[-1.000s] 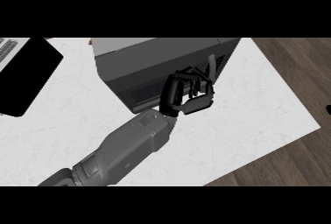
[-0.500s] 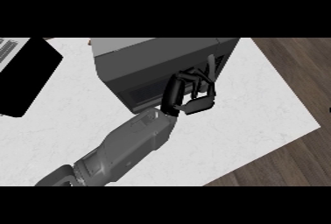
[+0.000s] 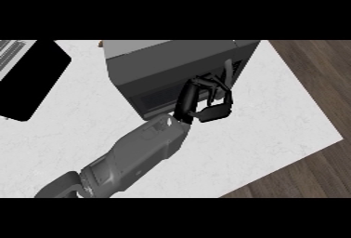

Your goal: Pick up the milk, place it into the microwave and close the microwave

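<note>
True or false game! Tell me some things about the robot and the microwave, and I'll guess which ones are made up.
1. The microwave sits on a white counter. True.
2. A milk carton stands on the counter beside the microwave. False: no milk shows anywhere.
3. The left hand is at the microwave's front, fingers curled. True.
4. Both hands are in view. False: only the left hand shows.
5. The microwave's door hangs wide open. False: it looks shut.
</note>
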Robot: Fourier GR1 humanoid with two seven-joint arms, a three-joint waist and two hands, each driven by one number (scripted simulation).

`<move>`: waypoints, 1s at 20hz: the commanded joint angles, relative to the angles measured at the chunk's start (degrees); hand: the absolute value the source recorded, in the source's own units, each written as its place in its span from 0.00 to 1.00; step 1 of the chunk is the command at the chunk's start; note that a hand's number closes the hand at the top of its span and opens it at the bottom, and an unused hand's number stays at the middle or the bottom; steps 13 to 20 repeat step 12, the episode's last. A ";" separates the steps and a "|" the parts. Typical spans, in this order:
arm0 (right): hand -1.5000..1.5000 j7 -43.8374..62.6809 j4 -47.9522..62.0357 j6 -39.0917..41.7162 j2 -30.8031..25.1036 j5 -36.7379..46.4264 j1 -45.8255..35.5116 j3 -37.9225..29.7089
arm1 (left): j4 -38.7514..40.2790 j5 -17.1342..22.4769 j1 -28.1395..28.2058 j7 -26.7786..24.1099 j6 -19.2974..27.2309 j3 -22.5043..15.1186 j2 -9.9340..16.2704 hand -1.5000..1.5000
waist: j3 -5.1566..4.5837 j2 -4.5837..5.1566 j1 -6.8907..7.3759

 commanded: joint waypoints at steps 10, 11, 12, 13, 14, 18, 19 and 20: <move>0.00 1.41 -2.39 -1.36 -1.64 -2.03 2.88 -3.23 | 8.10 5.92 3.14 1.34 2.15 1.86 0.10 0.00 | -0.29 -0.21 4.51; 0.00 1.56 -3.13 -1.26 -1.43 -1.84 3.20 -2.60 | 7.74 6.03 2.90 1.60 2.42 1.02 0.10 0.00 | -0.25 -0.38 4.35; 0.00 1.62 -3.42 -1.42 -1.56 -2.75 3.73 -3.17 | 8.05 6.46 3.63 1.31 2.00 1.09 0.10 0.00 | -0.28 -0.49 4.43; 0.00 1.62 -3.42 -1.42 -1.56 -2.75 3.73 -3.17 | 8.05 6.46 3.63 1.31 2.00 1.09 0.10 0.00 | -0.28 -0.49 4.43; 0.00 1.62 -3.42 -1.42 -1.56 -2.75 3.73 -3.17 | 8.05 6.46 3.63 1.31 2.00 1.09 0.10 0.00 | -0.28 -0.49 4.43; 0.00 1.62 -3.42 -1.42 -1.56 -2.75 3.73 -3.17 | 8.05 6.46 3.63 1.31 2.00 1.09 0.10 0.00 | -0.28 -0.49 4.43; 0.00 1.62 -3.42 -1.42 -1.56 -2.75 3.73 -3.17 | 8.05 6.46 3.63 1.31 2.00 1.09 0.10 0.00 | -0.28 -0.49 4.43; 0.00 1.62 -3.42 -1.42 -1.56 -2.75 3.73 -3.17 | 8.05 6.46 3.63 1.31 2.00 1.09 0.10 0.00 | -0.28 -0.49 4.43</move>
